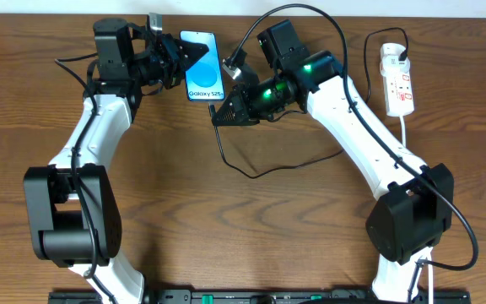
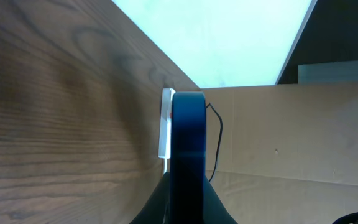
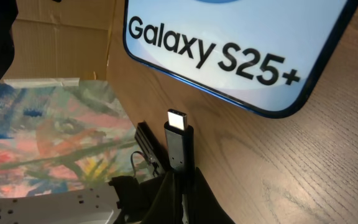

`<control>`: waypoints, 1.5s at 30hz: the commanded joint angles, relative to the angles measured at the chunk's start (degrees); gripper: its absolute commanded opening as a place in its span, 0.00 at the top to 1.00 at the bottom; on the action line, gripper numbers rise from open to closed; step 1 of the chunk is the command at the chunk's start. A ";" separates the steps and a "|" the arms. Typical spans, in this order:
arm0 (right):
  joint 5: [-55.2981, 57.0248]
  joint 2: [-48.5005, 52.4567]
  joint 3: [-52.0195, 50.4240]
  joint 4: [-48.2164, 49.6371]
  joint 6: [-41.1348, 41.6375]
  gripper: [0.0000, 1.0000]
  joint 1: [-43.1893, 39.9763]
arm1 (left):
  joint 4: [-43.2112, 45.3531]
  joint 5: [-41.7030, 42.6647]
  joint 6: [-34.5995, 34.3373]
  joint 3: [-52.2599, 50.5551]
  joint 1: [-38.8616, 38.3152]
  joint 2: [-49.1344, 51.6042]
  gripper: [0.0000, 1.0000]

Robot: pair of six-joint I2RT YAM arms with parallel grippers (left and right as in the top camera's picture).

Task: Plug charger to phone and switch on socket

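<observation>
- The phone (image 1: 201, 72) is being shown held screen up in the air above the wooden tabletop (image 1: 251, 236), towards its far side, with an end effector at either side of it.
- The left end effector (image 1: 184, 61) is being held clenched on the phone's left edge.
- The charger (image 3: 179, 144) is being grasped at its connector by the right end effector (image 1: 220, 111). The metal tip is sticking out past the fingers.
- That tip is being pointed at the phone's bottom edge, below the "Galaxy S25+" text. It is just beside the edge but apart from it, so it is not plugged in.
- The charger's thin black cable is being trailed in a loose loop over the tabletop beneath the right arm.
- The socket (image 1: 397, 84) is being shown at the far right, well apart from the phone, with its white cord running towards the near edge.
</observation>
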 commanded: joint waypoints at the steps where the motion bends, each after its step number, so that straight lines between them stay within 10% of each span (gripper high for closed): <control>1: -0.57 -0.33 0.46 0.11 -0.48 0.99 -0.31 | 0.50 0.81 -0.52 0.70 -0.09 -0.24 0.93; 45: 1.75 1.53 0.42 1.22 -0.04 0.99 1.20 | 0.50 1.31 -0.50 0.70 -0.09 -0.24 0.93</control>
